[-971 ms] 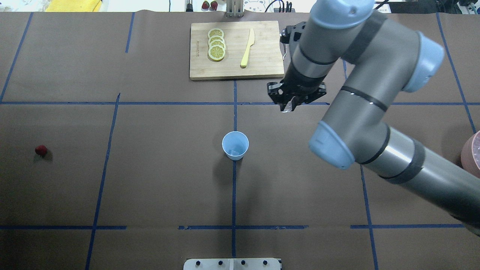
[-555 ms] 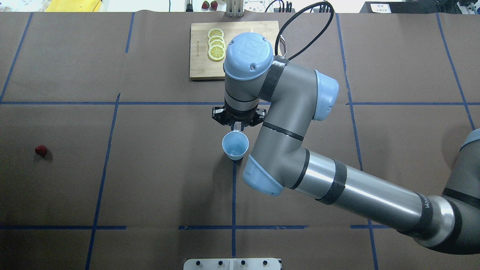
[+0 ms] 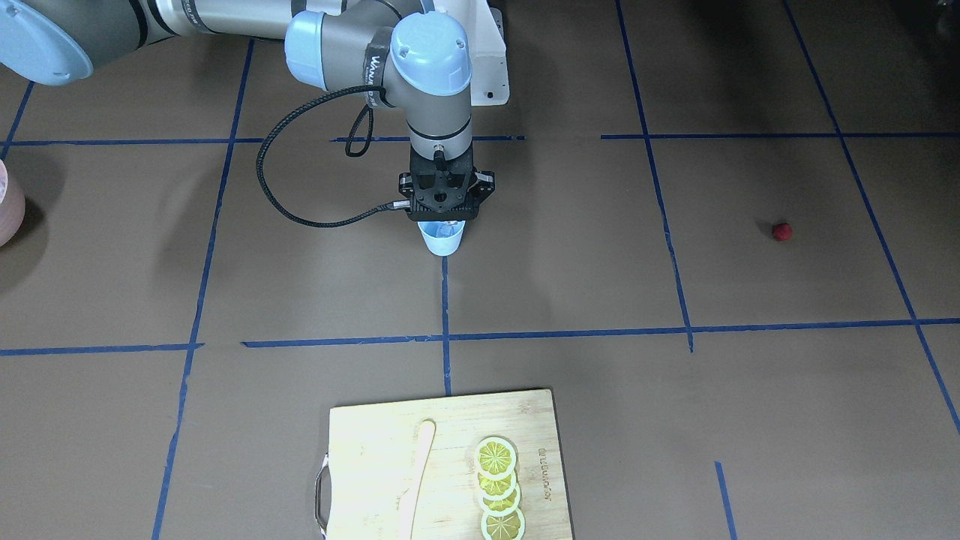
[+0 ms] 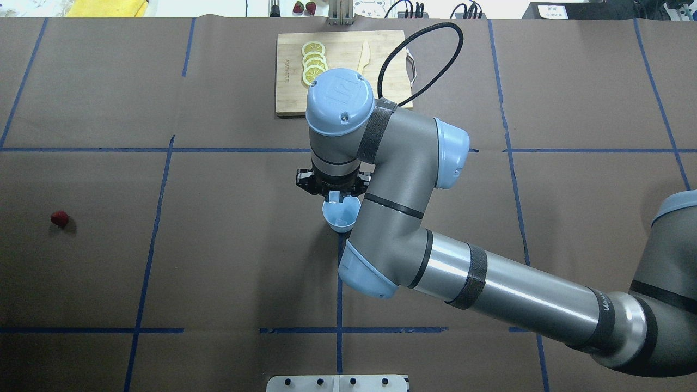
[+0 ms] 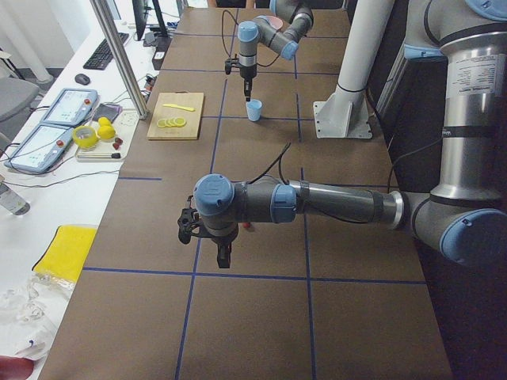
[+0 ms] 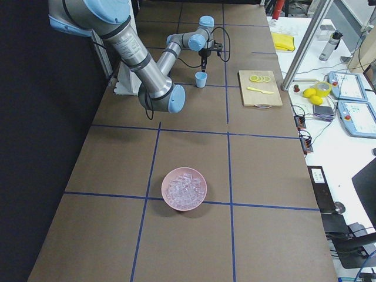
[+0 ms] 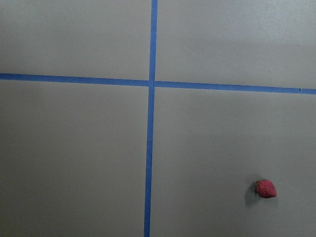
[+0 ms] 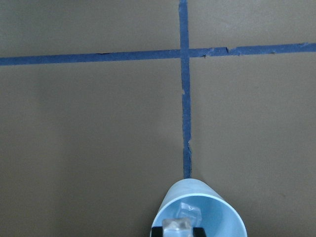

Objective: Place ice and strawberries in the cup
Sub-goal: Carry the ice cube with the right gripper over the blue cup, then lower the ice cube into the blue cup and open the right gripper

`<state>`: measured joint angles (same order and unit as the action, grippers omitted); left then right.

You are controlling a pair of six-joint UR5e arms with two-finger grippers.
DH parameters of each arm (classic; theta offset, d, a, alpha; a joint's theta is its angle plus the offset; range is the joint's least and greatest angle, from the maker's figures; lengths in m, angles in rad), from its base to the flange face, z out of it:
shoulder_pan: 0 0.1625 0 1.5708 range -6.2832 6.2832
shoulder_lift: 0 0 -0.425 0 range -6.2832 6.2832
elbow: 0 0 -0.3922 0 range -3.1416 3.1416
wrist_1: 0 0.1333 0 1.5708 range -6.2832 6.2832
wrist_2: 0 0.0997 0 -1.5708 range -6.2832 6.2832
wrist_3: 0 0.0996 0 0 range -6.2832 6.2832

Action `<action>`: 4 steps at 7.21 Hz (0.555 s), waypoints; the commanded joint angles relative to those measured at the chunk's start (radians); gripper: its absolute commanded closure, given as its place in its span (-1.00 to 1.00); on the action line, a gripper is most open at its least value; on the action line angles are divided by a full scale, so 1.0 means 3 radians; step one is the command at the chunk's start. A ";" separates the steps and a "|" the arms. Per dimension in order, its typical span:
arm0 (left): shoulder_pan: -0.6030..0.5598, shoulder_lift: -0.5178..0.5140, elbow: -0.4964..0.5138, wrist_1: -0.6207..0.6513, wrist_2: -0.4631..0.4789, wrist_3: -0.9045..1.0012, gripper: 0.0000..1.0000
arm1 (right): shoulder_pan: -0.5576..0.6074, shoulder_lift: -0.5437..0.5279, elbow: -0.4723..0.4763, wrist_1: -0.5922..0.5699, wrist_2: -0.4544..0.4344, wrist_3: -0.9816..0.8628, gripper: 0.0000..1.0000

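Observation:
The pale blue cup (image 4: pixel 342 220) stands at the table's middle, also in the front view (image 3: pixel 441 240). My right gripper (image 4: pixel 334 195) hangs just over its far rim, shut on a clear ice piece (image 8: pixel 177 225). Another ice piece (image 8: pixel 190 211) lies inside the cup (image 8: pixel 219 207). The dark-red strawberry (image 4: pixel 59 218) lies alone far to the left; it also shows in the left wrist view (image 7: pixel 265 188). My left gripper (image 5: pixel 223 257) shows only in the left side view, pointing down; I cannot tell whether it is open or shut.
A wooden cutting board (image 4: pixel 288 100) with lemon slices (image 3: pixel 499 487) and a yellow knife (image 3: pixel 416 469) lies at the far middle. A pink bowl (image 6: pixel 183 208) of ice stands at the robot's right end. Blue tape lines cross the brown table.
My right arm has swung left and nearer, from beside the cutting board to over the cup, with the ice piece still in its fingers.

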<state>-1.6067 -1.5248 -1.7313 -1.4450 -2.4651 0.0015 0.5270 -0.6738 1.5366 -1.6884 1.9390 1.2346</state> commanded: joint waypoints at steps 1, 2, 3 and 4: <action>0.0002 0.0000 -0.0002 0.0000 0.0000 0.0000 -1.00 | -0.0003 -0.0014 0.0007 -0.0109 0.0000 0.0001 0.98; 0.0002 0.0000 -0.0002 0.0000 0.0000 0.0000 -1.00 | -0.0003 -0.0014 0.0007 -0.0114 0.0000 0.0001 0.81; 0.0002 0.0000 0.0003 -0.0005 0.0000 0.0000 -1.00 | -0.0003 -0.0009 0.0002 -0.0119 0.0000 0.0001 0.17; 0.0002 0.0000 0.0003 -0.0010 0.0000 0.0000 -1.00 | -0.0003 -0.0024 0.0012 -0.0114 0.0000 0.0001 -0.85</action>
<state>-1.6061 -1.5248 -1.7310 -1.4464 -2.4651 0.0015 0.5262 -0.6781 1.5383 -1.7223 1.9390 1.2348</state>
